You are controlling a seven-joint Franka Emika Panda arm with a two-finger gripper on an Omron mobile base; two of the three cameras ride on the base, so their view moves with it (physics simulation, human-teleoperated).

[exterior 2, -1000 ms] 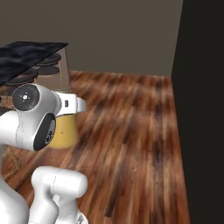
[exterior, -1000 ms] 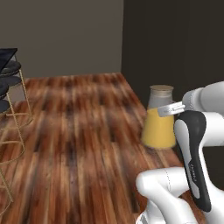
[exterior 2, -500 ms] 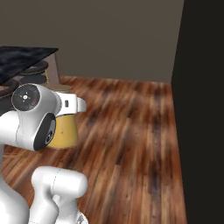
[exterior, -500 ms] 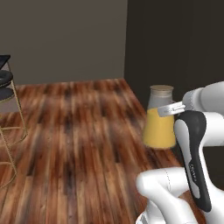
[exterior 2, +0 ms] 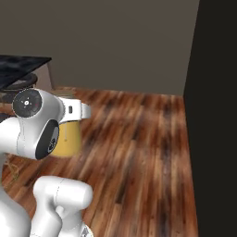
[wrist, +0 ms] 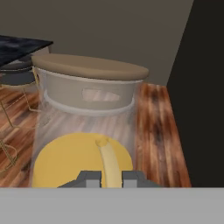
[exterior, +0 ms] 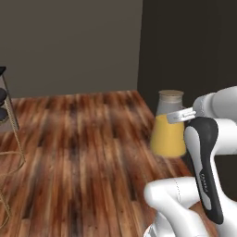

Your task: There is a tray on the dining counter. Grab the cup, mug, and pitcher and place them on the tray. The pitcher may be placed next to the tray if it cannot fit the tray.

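While raised above the wood floor (exterior: 78,152), the pitcher (exterior: 169,125), handle clenched between the jaws.

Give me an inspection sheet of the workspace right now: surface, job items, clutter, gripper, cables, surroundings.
Surface: black marble counter at far left, its top mostly out of frame.
Job's things: pitcher, orange liquid, tan lid, carried above the wood floor. Cup, mug, tray: nothing seen.
Clutter: nothing seen.
Gripper: gripper shut on the pitcher's handle.
Cables: nothing seen.
Surroundings: grey wall, dark panel at right, stool with gold legs at left.
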